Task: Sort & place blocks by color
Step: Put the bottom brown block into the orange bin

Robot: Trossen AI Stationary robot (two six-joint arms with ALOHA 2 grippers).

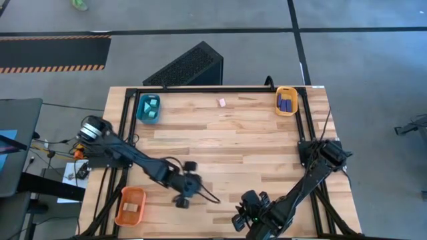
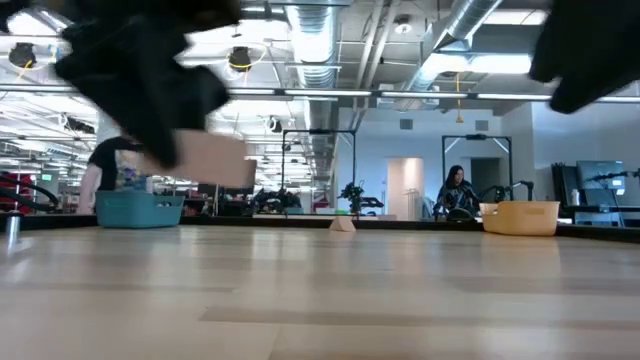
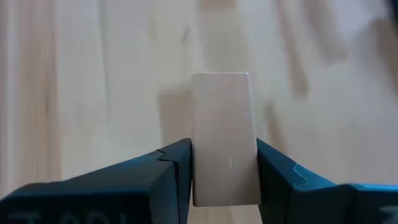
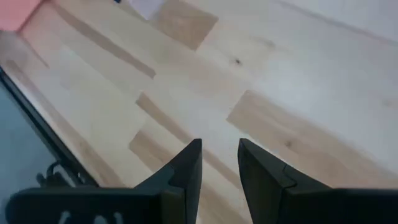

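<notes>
My left gripper (image 1: 185,191) hovers over the table's near-left part, shut on a pale tan wood block (image 3: 222,134). The low view shows that block (image 2: 205,160) well above the tabletop. My right gripper (image 4: 219,163) waits near the table's near edge (image 1: 245,215), its fingers a little apart with nothing between them. Another small pale block (image 1: 222,102) rests on the table near the far edge. Cyan blocks lie in the teal tray (image 1: 139,110), dark blue ones in the yellow-orange tray (image 1: 278,107), and a tan one in the orange tray (image 1: 137,195). My left gripper pinches the tan block between its two fingers, one on each long side, at the block's end nearest the wrist (image 3: 225,186). The fingers (image 3: 177,168) lie crosswise to the block's length. The block is lifted clear of the table.
A black frame (image 1: 220,89) runs round the tabletop. The teal tray sits at the far-left corner, the yellow-orange tray at the far-right corner, the orange tray at the near-left corner. Bare wood (image 1: 233,147) fills the middle. People and lab gear show beyond the table in the low view.
</notes>
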